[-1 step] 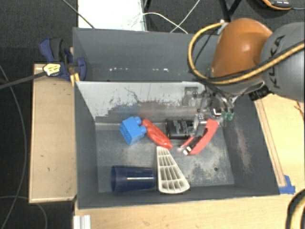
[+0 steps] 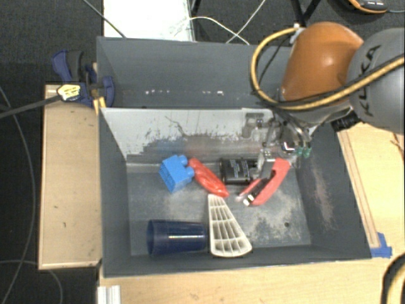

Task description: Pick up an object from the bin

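- A grey metal bin [image 2: 114,195] holds a handful of loose things, most of them along the middle of its floor.
- A blue toy block [image 2: 175,171] sits left of centre, with an orange-red oblong piece [image 2: 207,177] touching its right side and slanting toward the near right.
- A black boxy part [image 2: 236,170] lies just right of that piece, close to the far wall and just left of the gripper.
- A white slotted fan-shaped scoop [image 2: 225,228] lies near the front, its narrow end pointing at the orange-red piece.
- A dark blue cup [image 2: 176,237] lies on its side at the near left, its right end against the scoop.
- A red curved strip with a white tip [image 2: 267,183] lies right of centre, slanting from the near left up to the far right; its far end sits directly under the gripper, and the black part is just beside it.
- The gripper [image 2: 273,145] hangs low at the far right of the floor, over that far end of the red strip.
- I cannot tell whether the pincer is apart or together, nor whether it has the strip.
- The arm enters from the right, its orange cover [image 2: 319,56] above the far right corner with a yellow cable [image 2: 254,68] looped beside it.
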Controlling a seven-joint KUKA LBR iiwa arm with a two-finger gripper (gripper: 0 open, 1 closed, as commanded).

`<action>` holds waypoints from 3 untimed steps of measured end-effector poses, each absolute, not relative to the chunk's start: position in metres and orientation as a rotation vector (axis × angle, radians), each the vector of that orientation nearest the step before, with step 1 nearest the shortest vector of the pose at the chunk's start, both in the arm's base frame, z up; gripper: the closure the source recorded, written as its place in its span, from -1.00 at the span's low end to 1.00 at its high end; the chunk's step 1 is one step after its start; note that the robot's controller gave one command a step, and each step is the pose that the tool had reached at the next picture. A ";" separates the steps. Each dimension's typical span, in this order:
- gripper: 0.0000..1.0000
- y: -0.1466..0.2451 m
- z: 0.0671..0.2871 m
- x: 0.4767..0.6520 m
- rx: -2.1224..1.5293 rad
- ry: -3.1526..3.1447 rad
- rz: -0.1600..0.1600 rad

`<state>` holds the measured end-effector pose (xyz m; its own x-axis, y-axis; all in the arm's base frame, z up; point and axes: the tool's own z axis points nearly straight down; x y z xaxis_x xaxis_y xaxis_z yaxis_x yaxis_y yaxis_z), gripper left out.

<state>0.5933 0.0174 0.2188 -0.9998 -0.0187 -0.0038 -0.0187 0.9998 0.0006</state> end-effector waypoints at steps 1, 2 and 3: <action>-1.00 -0.046 0.072 0.570 -0.077 3.125 0.002; -1.00 -0.043 0.148 0.553 -0.086 3.122 0.002; -1.00 -0.067 0.100 0.570 -0.427 3.104 0.000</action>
